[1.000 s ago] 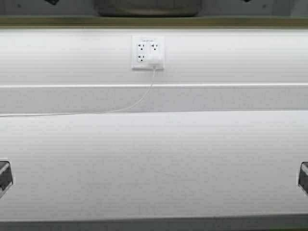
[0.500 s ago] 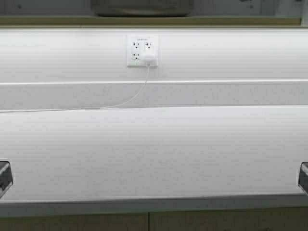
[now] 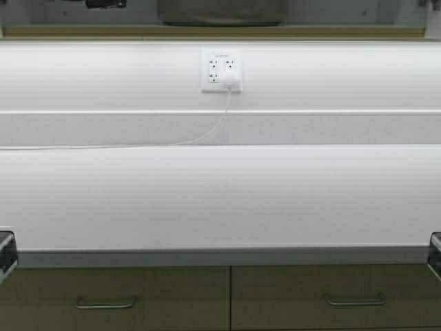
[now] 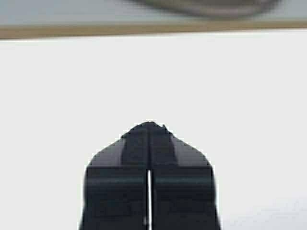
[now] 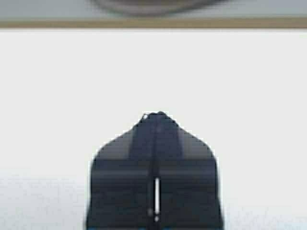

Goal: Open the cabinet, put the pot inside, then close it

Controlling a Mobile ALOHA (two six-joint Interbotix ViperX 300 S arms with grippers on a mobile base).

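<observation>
The pot point(image 3: 220, 11) shows only as a dark grey lower part at the top of the high view. It rests inside the cabinet, above the cabinet's olive bottom edge point(image 3: 331, 31), with pale grey interior on both sides. The cabinet doors' edges just show at the high view's top corners. The pot's base point(image 4: 206, 5) also shows blurred in the left wrist view, and again as the pot's base point(image 5: 148, 5) in the right wrist view. My left gripper point(image 4: 149, 125) and right gripper point(image 5: 156, 116) are both shut and hold nothing. Both are held high and point at the white wall, with only the left one's fingers just showing at the high view's top edge.
A white countertop point(image 3: 220, 200) runs across in front of me, with a white backsplash behind it. A wall outlet point(image 3: 221, 69) has a white plug, and its cord point(image 3: 138, 145) trails left. Two olive drawers with bar handles point(image 3: 105, 303) point(image 3: 355, 301) sit under the counter edge.
The robot has backed away from the counter: the counter's front edge has risen in the high view and the drawers below have come into sight. Both grippers have closed.
</observation>
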